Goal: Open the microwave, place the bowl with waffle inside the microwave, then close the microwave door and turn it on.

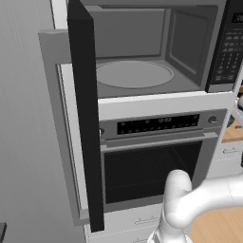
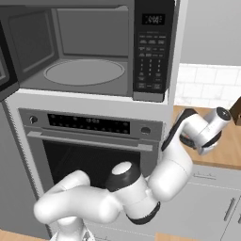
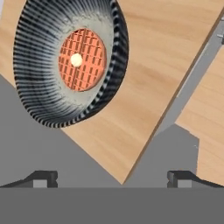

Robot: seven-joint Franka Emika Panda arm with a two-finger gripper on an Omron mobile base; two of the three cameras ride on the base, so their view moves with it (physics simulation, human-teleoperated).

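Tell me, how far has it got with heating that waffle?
Done: the microwave door stands swung open, turntable bare. In hand: the open gripper faces the bowl with the waffle on the wooden counter, not yet gripping. Left: carry it in, shut the door, start it.

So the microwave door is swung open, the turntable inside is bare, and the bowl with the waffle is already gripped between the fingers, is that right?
Not quite. The microwave door is open and the turntable is bare, but the bowl is not gripped. The hand view shows it resting on the wooden counter with the waffle inside, ahead of the fingers, which stand wide apart and hold nothing.
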